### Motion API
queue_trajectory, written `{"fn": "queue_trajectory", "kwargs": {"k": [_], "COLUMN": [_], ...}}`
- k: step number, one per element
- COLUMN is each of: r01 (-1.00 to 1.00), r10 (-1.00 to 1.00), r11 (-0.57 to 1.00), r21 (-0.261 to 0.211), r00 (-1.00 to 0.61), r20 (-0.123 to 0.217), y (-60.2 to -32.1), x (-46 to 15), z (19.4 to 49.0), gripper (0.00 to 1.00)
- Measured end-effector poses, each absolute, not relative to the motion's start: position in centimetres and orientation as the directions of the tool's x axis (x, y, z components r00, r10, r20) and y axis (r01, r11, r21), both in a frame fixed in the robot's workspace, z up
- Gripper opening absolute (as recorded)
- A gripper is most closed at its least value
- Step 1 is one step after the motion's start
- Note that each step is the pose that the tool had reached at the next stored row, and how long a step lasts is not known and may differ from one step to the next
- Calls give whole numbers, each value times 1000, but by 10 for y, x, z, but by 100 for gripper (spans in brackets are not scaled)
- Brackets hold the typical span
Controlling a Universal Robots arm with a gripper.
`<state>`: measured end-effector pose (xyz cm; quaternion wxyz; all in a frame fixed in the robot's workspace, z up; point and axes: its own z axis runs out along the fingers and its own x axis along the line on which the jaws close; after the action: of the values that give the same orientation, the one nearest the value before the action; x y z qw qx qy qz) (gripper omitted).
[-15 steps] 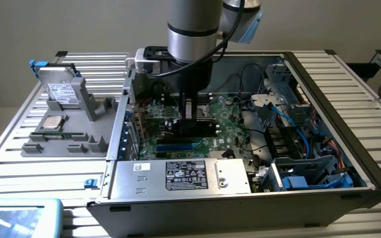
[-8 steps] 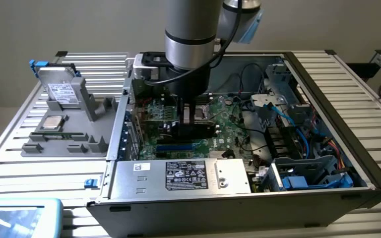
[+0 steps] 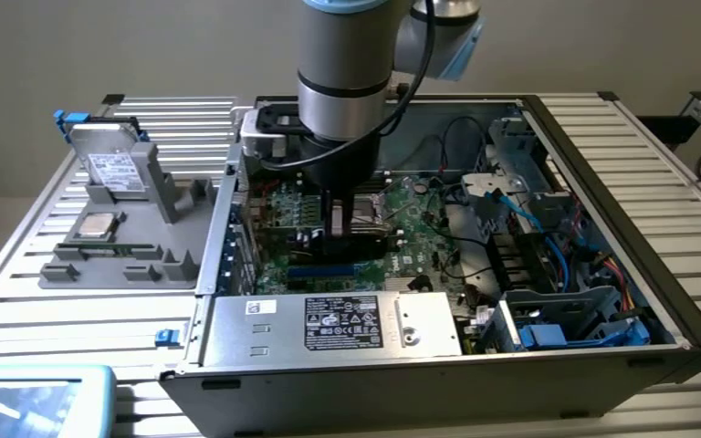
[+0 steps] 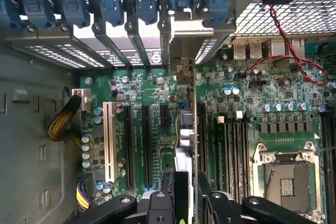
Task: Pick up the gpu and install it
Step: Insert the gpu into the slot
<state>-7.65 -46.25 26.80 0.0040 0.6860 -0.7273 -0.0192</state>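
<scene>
Gpu edge-down in jaws, over motherboard slots

**Open case, tray beside it**

The computer case lies open on the worktop. The parts tray sits just beside it at the exterior view's left, with a hard drive propped in it. Inside the case, behind the power supply, the gripper holds the gpu edge-down over the motherboard.

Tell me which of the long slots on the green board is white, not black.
The slot nearest the yellow cable bundle. It alone is white; the other long slots are dark.
</scene>
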Motion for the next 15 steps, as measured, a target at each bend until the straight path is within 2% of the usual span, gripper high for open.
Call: {"fn": "queue_trajectory", "kwargs": {"k": [15], "r01": [-997], "r10": [-998], "r11": [58], "r21": [43], "r00": [-59], "r20": [-28], "y": [-463], "x": [-80], "z": [263], "gripper": [28]}}
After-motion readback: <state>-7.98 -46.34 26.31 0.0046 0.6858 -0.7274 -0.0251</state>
